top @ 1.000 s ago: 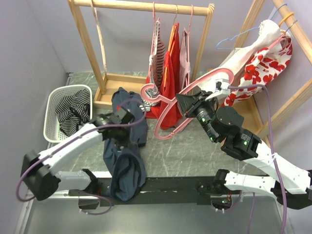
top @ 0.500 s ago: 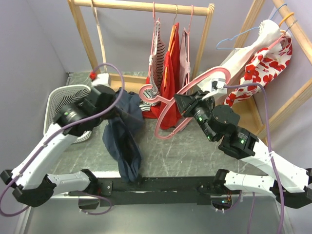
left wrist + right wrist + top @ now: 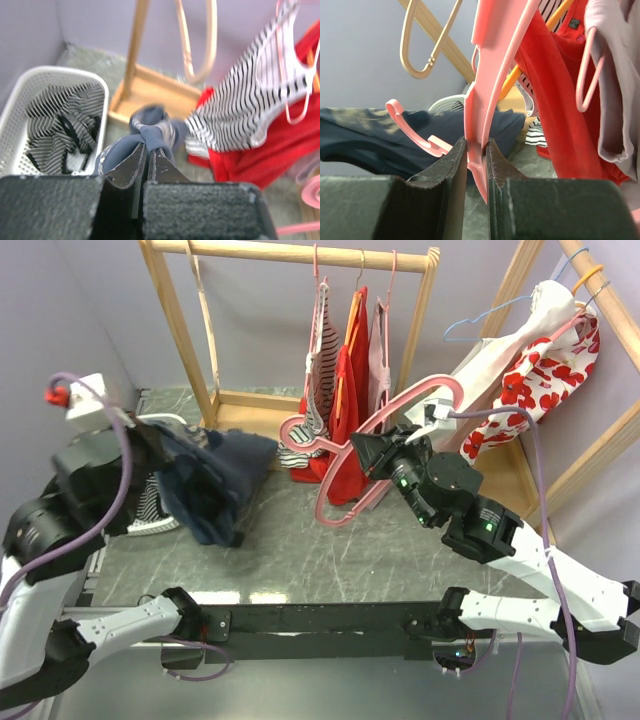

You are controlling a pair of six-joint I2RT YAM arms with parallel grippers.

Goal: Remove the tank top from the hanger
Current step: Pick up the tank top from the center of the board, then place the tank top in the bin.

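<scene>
Pinched on a twisted knot of navy cloth in the left tool (image 3: 145, 159), fingers all but together with only fabric between them: the tank top (image 3: 212, 485), lifted off the worktop (image 3: 330, 550) and hanging as a loose bundle at the left, just right of the white basket (image 3: 60, 76) and near the foot of the wooden rack (image 3: 290, 254). Free of the pink hanger (image 3: 492, 45) by the look of it, with a clear gap between the two in the top view. Probably carried high so that the hem clears the worktop and nothing drags or snags on the way to a drop spot; the basket, already holding striped cloth, a likely target, though only a guess. Clamped in the right tool (image 3: 476, 150), narrow and pressed on either side of the hanger's flat pink arm, nothing else in the grip. Held up and tilted over the middle of the worktop, hook end pointing left, seemingly as an anchor giving the pull on the cloth something to work against. Close to the red garments (image 3: 347, 390) on the rack; touching or not, hard to tell. Striped top (image 3: 245, 110) just right of the knot in the left wrist view, not in the grip. Judged nearly done: separation made, only the setting down of garment and hanger left.
</scene>
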